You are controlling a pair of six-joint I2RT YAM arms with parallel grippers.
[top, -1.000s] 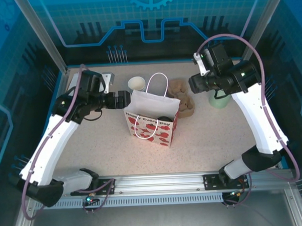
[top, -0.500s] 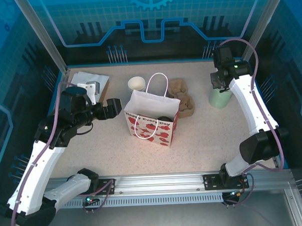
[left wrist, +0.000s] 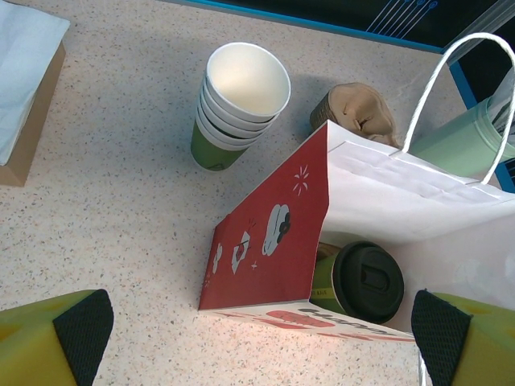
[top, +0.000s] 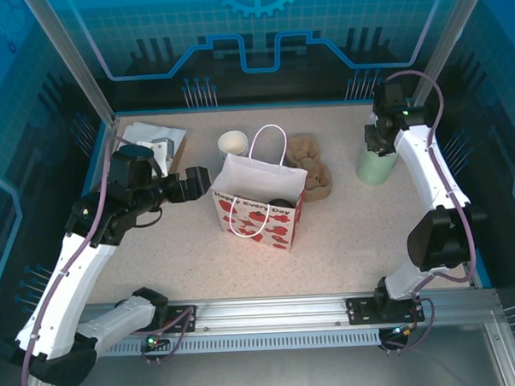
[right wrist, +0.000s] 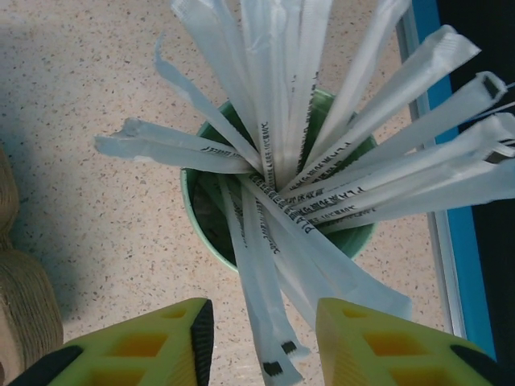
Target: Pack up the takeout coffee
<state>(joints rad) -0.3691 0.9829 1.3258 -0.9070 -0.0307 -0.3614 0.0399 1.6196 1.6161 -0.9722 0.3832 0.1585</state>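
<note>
Left wrist view looks down into the open gift bag [left wrist: 269,241], where the takeout coffee [left wrist: 368,281] stands upright, black lid on, beside the bag's red side panel. The left gripper [left wrist: 261,334] hangs released, its jaws spread wide and empty, just left of the bag above the desk [top: 157,249]. A stack of green paper cups [left wrist: 240,104] sits beyond the bag. At far right, the right gripper [right wrist: 264,354], parted and grasping nothing, hovers over the pale green tumbler [right wrist: 197,211] of wrapped sticks.

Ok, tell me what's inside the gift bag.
The takeout coffee stands in the gift bag, black lid on, a strip of green side showing. The bag's walls hide the cup's base and the rest of the floor.
</note>
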